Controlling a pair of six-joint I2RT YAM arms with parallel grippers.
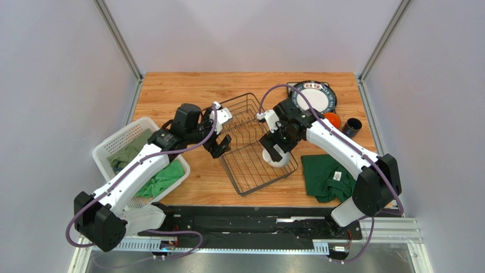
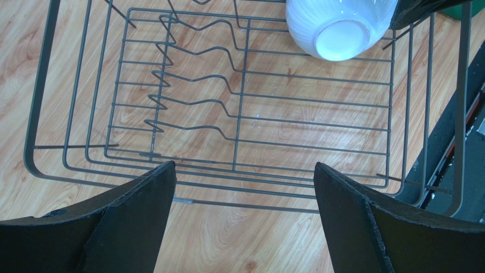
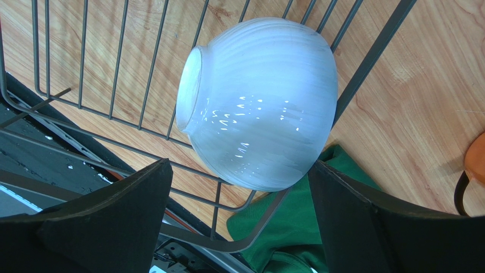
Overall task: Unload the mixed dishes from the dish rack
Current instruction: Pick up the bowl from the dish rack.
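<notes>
The black wire dish rack (image 1: pixel 246 128) lies in the middle of the table. A white ribbed bowl (image 1: pixel 278 160) rests tipped over, base showing, in its near right corner. My right gripper (image 1: pixel 277 145) hovers open just above the bowl (image 3: pixel 262 102), its jaws spread to either side of it without touching. My left gripper (image 1: pixel 220 145) is open and empty at the rack's left side, looking over the bare rack wires (image 2: pixel 245 114) toward the bowl (image 2: pixel 341 28). A round white plate with a dark rim (image 1: pixel 314 95), an orange mug (image 1: pixel 332 119) and a dark blue mug (image 1: pixel 353 127) stand on the table at the back right.
A green cloth (image 1: pixel 327 176) lies on the table right of the rack, its edge just clear of the rack's corner (image 3: pixel 296 227). A white slotted basket (image 1: pixel 114 143) with green cloths stands at the left. The orange mug (image 3: pixel 477 165) shows at the right wrist view's edge.
</notes>
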